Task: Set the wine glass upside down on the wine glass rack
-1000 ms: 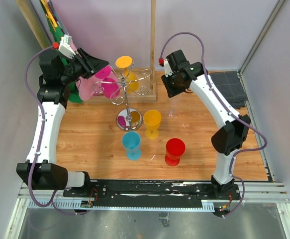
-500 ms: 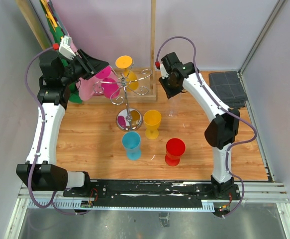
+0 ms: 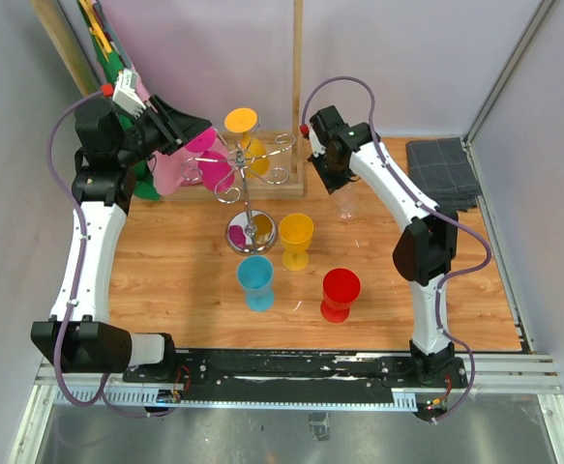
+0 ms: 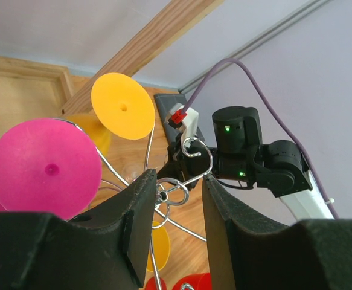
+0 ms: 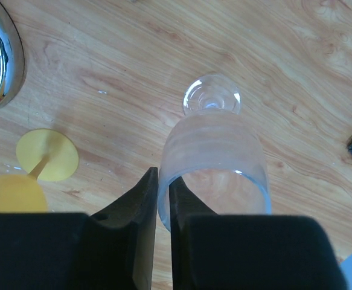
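Note:
A clear wine glass [image 5: 212, 145] stands upright on the wooden table [image 3: 180, 271], right of the wine glass rack [image 3: 248, 188]. My right gripper [image 5: 162, 181] comes down from above, shut on the wine glass's rim wall, one finger inside the bowl and one outside. In the top view the right gripper [image 3: 338, 182] covers most of the wine glass [image 3: 345, 207]. The left gripper [image 4: 179, 184] is open beside the wine glass rack's [image 4: 171, 193] curled arms, nothing between its fingers. On those arms hang a pink glass [image 4: 43, 166] and an orange glass [image 4: 122, 107], both upside down.
A yellow glass [image 3: 296, 237], a blue glass [image 3: 255, 278] and a red glass [image 3: 341, 290] stand upright in front of the rack's shiny base [image 3: 252, 233]. A wooden frame with an upright post [image 3: 298, 87] is behind. A grey cloth [image 3: 443, 166] lies at the far right.
The right arm has lowered its gripper a little, and its jaws have narrowed onto the clear glass's rim. The left arm has stayed put.

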Robot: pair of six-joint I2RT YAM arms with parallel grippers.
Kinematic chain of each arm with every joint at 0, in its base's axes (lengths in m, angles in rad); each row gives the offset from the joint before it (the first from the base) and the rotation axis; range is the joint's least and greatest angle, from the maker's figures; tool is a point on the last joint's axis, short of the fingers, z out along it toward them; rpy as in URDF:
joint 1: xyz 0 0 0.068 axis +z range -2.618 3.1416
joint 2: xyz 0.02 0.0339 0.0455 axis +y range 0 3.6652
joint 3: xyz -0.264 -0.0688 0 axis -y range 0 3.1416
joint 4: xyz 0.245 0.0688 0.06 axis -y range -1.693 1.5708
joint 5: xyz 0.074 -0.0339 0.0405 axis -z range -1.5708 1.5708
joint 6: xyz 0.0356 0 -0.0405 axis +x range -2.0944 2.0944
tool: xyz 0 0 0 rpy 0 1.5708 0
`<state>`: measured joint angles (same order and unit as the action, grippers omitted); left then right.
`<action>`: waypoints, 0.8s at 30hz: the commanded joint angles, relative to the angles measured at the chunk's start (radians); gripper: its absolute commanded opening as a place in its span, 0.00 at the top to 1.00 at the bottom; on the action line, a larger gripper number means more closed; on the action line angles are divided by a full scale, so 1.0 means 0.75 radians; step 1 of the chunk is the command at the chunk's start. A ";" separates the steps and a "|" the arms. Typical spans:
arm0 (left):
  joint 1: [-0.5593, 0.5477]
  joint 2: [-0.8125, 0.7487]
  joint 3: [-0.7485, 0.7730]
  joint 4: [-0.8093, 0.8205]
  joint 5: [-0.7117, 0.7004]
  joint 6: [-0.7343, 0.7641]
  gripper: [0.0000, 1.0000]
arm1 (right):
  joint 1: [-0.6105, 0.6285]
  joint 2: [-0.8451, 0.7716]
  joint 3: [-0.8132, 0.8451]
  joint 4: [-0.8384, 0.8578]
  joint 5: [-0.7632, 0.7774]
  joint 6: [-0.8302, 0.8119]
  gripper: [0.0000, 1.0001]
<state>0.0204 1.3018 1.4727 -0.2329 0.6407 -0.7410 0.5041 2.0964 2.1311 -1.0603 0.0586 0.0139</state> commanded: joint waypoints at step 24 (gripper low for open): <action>0.006 -0.040 0.011 0.138 0.035 -0.098 0.59 | 0.033 -0.552 0.002 0.294 0.408 0.028 0.99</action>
<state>0.0204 1.3003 1.4731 -0.1947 0.6487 -0.7887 0.5041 1.8118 2.1311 -0.9928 0.2592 0.0254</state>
